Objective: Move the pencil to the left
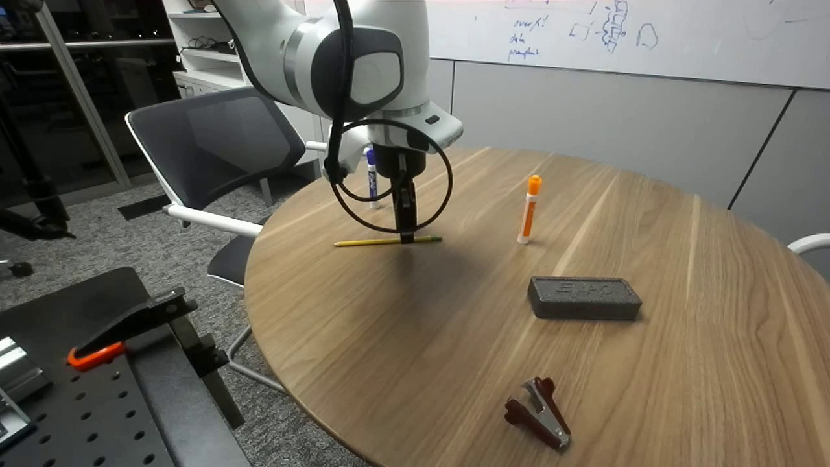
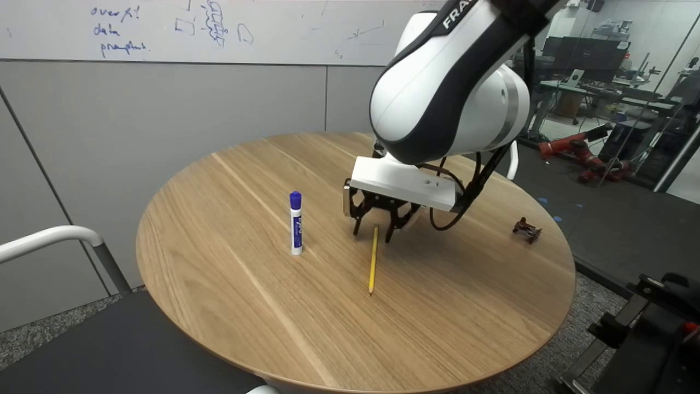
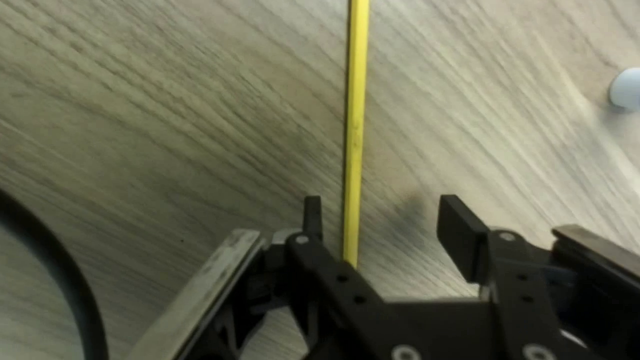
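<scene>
The long thin yellow pencil (image 1: 366,242) lies flat on the round wooden table. It also shows in an exterior view (image 2: 373,268) and in the wrist view (image 3: 355,125), where its lower end is hidden behind a finger. My gripper (image 1: 406,239) points down over the pencil's middle to green-end part. In an exterior view the gripper (image 2: 372,237) has its two fingers apart, with the pencil's far end between them. In the wrist view the gripper (image 3: 380,200) is open. The pencil runs between the fingertips, nearer the left finger, and neither finger visibly grips it.
A blue-and-white marker (image 2: 296,224) stands upright near the pencil. An orange marker (image 1: 528,211) stands upright, with a dark eraser (image 1: 585,299) and a staple remover (image 1: 541,415) nearer that camera. A black cable (image 3: 60,270) loops beside the gripper. A chair (image 1: 214,136) stands by the table.
</scene>
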Controlling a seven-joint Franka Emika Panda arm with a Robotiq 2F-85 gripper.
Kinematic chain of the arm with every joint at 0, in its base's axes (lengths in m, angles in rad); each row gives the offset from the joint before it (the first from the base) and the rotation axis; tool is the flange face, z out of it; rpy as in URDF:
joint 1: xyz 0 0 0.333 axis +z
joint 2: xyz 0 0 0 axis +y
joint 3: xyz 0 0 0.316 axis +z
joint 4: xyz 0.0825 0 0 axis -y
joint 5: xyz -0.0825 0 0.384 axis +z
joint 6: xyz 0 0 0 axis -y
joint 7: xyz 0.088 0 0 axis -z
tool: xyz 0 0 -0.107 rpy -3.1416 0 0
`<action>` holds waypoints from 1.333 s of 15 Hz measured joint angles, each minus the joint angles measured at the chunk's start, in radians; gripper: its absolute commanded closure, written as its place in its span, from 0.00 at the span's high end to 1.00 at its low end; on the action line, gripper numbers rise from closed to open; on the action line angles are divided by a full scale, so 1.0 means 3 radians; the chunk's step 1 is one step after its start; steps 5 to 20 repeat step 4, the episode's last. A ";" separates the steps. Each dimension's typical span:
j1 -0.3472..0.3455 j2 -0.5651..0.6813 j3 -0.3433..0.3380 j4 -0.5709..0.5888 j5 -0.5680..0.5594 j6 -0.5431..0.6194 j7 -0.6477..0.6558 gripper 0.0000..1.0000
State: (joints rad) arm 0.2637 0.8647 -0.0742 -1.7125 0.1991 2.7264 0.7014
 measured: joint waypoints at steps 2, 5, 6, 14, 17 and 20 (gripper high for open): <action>-0.0019 -0.0119 0.0037 -0.0053 0.0007 -0.0004 -0.0059 1.00; -0.0102 -0.0376 0.0111 -0.0169 0.0014 -0.0324 -0.0169 0.97; -0.0102 -0.0376 0.0111 -0.0169 0.0014 -0.0324 -0.0169 0.97; -0.0102 -0.0376 0.0111 -0.0169 0.0014 -0.0324 -0.0169 0.97; -0.0102 -0.0376 0.0111 -0.0169 0.0014 -0.0324 -0.0169 0.97; -0.0102 -0.0376 0.0111 -0.0169 0.0014 -0.0324 -0.0169 0.97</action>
